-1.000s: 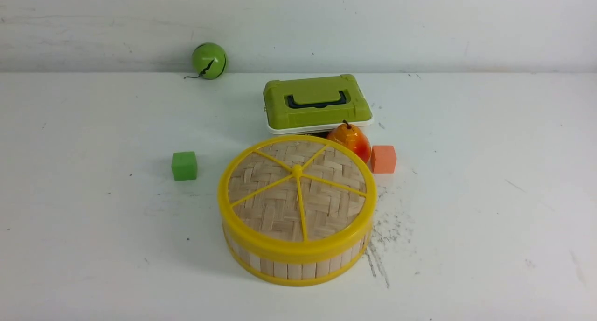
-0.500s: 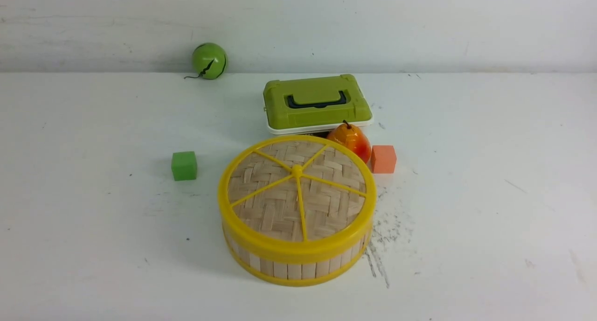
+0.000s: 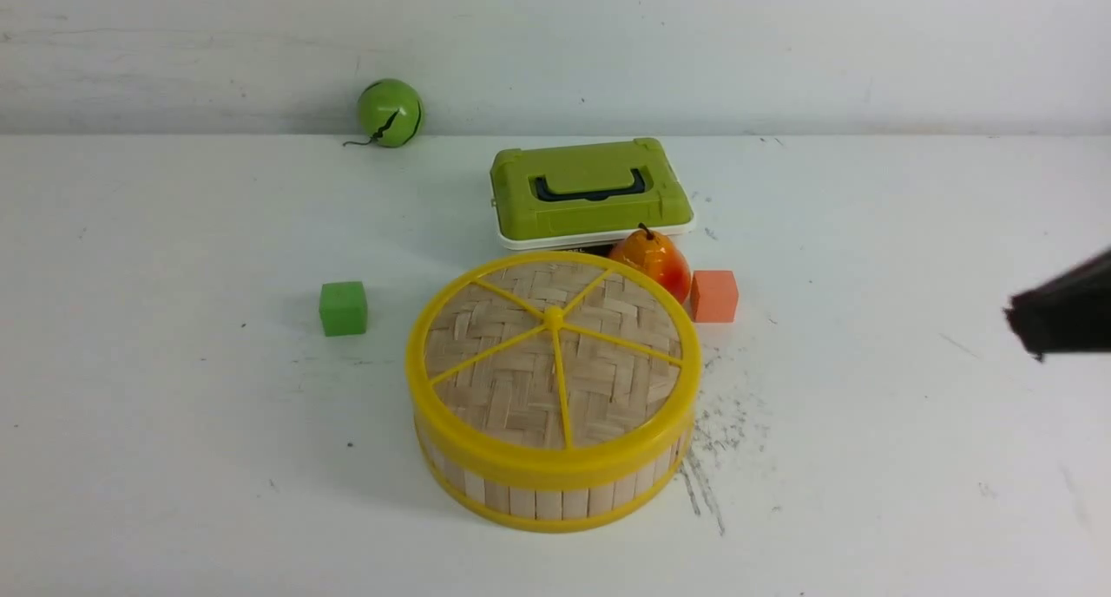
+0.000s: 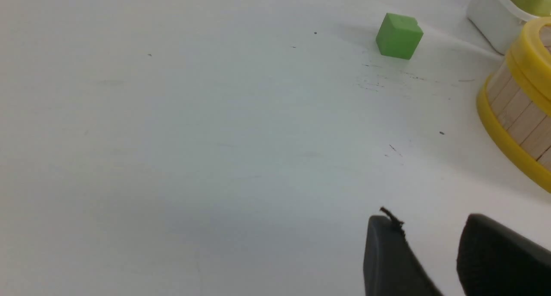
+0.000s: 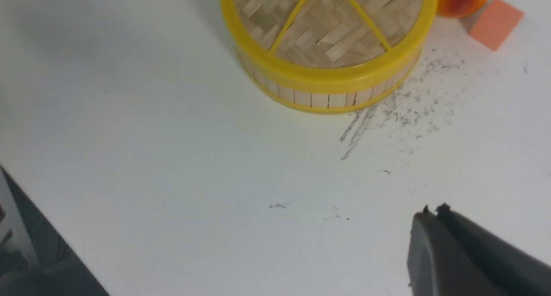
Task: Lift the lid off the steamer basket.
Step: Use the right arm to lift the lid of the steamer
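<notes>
Lid (image 3: 553, 354) is sitting squarely on the steamer basket (image 3: 555, 500), low in the centre of the front frame on the white table (image 3: 174, 449). I'm seeing the right gripper (image 3: 1017, 321) poking in at the right edge of that frame, well apart from the basket. In its wrist view its fingers are pressing together, tips meeting, holding nothing. The left gripper (image 4: 430, 227) is showing only in its own wrist view, lower right, its two fingers standing a little apart over bare table. Just behind the basket an orange-red pear (image 3: 653, 260) is peeking over the rim, with an orange cube (image 3: 713, 296) sitting just right of it. A green handled box (image 3: 590, 189) is lying above them in the frame, a green cube (image 3: 343, 308) left of the basket, a green ball (image 3: 390, 113) upper left.
</notes>
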`<state>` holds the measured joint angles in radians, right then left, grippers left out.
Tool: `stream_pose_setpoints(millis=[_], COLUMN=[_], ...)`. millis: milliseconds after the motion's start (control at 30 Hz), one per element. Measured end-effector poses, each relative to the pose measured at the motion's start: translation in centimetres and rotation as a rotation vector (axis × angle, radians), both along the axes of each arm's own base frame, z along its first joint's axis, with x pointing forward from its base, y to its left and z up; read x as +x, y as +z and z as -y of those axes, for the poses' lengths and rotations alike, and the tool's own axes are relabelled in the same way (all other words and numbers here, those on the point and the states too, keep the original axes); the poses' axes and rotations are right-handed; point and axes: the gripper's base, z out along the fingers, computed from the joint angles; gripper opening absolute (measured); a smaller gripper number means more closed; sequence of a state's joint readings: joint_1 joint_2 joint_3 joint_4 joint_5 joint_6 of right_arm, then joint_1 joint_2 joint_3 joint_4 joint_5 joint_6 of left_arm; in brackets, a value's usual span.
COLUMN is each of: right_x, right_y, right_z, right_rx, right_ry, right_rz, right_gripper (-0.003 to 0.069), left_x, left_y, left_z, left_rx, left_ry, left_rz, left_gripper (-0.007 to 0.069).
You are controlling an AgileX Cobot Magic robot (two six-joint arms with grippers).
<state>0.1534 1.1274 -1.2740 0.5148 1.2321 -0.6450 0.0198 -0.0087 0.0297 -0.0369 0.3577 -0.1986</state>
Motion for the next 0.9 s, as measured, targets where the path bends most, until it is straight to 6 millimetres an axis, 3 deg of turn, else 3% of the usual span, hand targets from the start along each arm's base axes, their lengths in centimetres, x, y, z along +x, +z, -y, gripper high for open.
stream_pose_setpoints(millis=[67, 100, 167, 400, 567, 633, 667, 800, 900], right_x=[2.6, 2.6, 4.8, 10.7, 14.0, 15.7, 15.8, 17.8, 18.5], right_y=[0.0, 0.0, -0.7, -3.2, -4.6, -5.4, -5.5, -8.0, -9.6], right_z=[-2.7, -3.2, -6.0, -14.0, -16.7, -18.0, -18.1, -19.6, -20.1], right_rx=[-0.087, -0.095, -0.186, -0.284, -0.247, -0.219, -0.217, -0.216, -0.234], right_ry=[0.084, 0.099, 0.124, 0.090, 0.061, 0.042, 0.040, 0.034, 0.035], right_rz=[-0.023, -0.026, -0.046, -0.093, -0.118, -0.129, -0.132, -0.167, -0.195], right_gripper=[-0.0008, -0.0008, -0.0007, 0.0008, 0.0072, 0.0161, 0.0169, 0.0336, 0.0378], left_x=[0.0, 0.0, 0.0, 0.0, 0.0, 0.0, 0.0, 0.0, 0.0], left_y=[0.0, 0.0, 0.0, 0.0, 0.0, 0.0, 0.0, 0.0, 0.0], left_z=[0.0, 0.0, 0.0, 0.0, 0.1, 0.1, 0.1, 0.1, 0.1], left_rx=[-0.001, -0.001, -0.002, -0.014, -0.016, -0.016, -0.016, -0.016, -0.016], left_ry=[0.000, 0.000, 0.000, -0.001, -0.001, -0.001, -0.001, -0.001, -0.001], left_rz=[0.000, 0.000, 0.000, 0.000, 0.000, 0.000, 0.000, 0.000, 0.000], left_gripper=[0.0239, 0.0239, 0.0239, 0.0239, 0.0239, 0.0239, 0.0239, 0.0239, 0.0239])
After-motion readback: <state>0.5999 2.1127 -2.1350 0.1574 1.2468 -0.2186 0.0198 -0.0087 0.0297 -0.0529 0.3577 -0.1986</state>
